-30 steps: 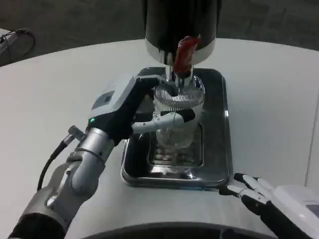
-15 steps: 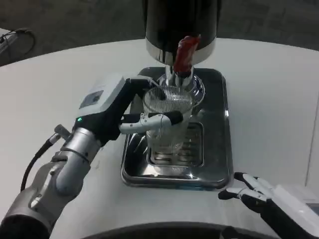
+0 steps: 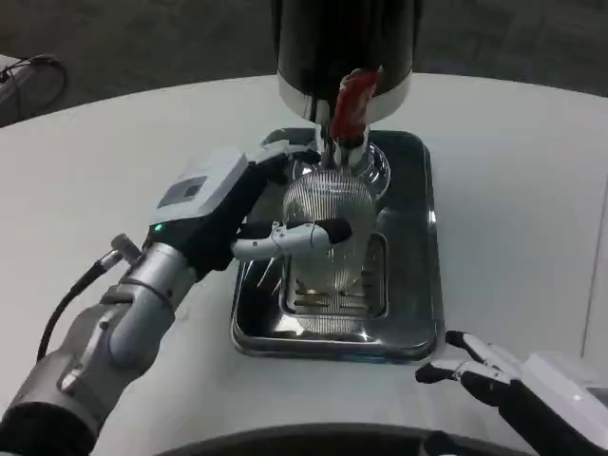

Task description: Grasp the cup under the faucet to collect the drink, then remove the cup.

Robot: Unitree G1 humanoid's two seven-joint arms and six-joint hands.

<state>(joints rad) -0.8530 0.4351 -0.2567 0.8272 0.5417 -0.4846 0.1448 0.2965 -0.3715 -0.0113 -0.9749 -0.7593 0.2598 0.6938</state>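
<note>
Fingers of my left hand wrap the clear ribbed glass cup, which I hold tilted over the shiny steel drip tray, its mouth just below the red-handled faucet of the black drink dispenser. My right hand hovers above the white table near the tray's front corner, fingers spread, holding nothing. I judge this the collecting step; next the cup needs levelling under the spout before I draw it clear.
</note>
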